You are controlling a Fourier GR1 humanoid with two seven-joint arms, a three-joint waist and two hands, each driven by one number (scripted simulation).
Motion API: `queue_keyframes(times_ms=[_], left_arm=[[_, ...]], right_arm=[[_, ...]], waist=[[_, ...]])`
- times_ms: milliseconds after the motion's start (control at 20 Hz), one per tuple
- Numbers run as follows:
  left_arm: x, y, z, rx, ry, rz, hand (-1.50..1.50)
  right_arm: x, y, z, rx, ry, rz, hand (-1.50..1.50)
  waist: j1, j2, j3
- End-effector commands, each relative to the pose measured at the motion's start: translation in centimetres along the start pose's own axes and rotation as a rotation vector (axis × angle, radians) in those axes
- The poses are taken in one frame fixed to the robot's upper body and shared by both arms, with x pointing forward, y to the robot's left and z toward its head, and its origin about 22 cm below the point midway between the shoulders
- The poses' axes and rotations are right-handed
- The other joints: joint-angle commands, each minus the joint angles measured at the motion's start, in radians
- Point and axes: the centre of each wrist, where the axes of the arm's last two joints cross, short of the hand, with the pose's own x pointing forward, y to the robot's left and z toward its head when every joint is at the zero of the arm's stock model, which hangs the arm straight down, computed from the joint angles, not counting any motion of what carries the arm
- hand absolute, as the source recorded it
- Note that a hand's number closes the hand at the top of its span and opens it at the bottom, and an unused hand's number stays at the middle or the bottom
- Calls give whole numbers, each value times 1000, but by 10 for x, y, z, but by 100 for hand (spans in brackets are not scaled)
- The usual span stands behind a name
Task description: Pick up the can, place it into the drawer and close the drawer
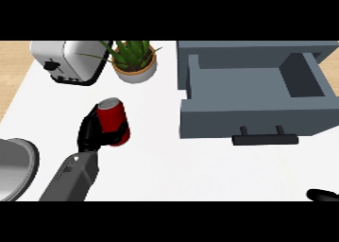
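A red can [114,118] with a grey top stands left of centre on the white counter. My left hand [90,132] is curled round it from the left side, partly covering its lower part. To the right, the grey drawer [259,115] is pulled open, its inside bare, with a black handle [265,139] on its front. Only a small black part of my right hand [328,195] shows at the lower right corner.
A silver toaster [69,61] stands at the back left, with a potted plant [135,59] beside it. A grey metal pot [10,166] shows at the left edge. The counter top [192,170] lies between the can and the drawer.
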Motion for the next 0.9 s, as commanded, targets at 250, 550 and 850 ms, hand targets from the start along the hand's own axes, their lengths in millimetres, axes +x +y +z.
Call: queue_keyframes(times_ms=[250, 550, 850], left_arm=[[54, -57, -57, -135, -36, 14, 150], [92, -91, -62, -218, -91, -34, 150], [156, -127, -75, -268, -103, -34, 150]], right_arm=[[-3, -12, 7, -13, -21, 16, -150], [-4, -6, -2, -38, -3, 49, -150], [11, -20, 12, -33, -14, 25, -150]], waist=[[8, -5, 1], [22, -9, 2], [15, -9, 2]])
